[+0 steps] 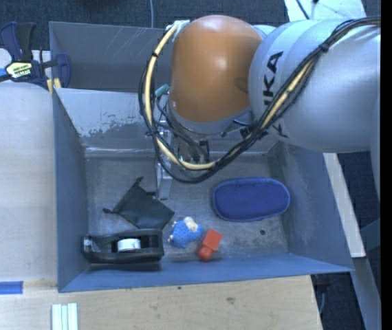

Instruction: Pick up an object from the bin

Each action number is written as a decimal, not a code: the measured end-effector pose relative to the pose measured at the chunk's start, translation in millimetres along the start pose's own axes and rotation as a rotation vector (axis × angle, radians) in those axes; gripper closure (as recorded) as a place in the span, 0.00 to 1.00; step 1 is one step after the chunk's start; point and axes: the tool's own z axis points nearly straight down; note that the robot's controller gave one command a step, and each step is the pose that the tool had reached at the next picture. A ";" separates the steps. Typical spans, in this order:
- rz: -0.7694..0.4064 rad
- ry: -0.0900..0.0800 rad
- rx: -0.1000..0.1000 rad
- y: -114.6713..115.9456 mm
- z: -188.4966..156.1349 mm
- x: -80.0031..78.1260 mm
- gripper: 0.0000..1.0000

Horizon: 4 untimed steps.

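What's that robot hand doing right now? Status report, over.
Hand low in bin, at upper edge of black crumpled sheet. Sheet lies on floor. Black tape dispenser just below it, blue oval pouch to the right.

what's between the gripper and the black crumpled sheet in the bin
Nothing visible. The gripper hangs at the upper edge of the black crumpled sheet; the tape dispenser lies below it in view, the blue oval pouch off to the view's right.

The orange cover (213, 67) hides most of the pincer (161, 184).
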 end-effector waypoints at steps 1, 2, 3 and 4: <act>-0.077 0.002 0.003 -50.8 96.1 27.4 0.00; -0.110 -0.003 -0.004 -50.7 165.3 66.6 0.00; -0.108 -0.011 -0.002 -52.2 162.2 63.1 1.00; -0.108 -0.015 -0.001 -63.8 15.4 72.6 1.00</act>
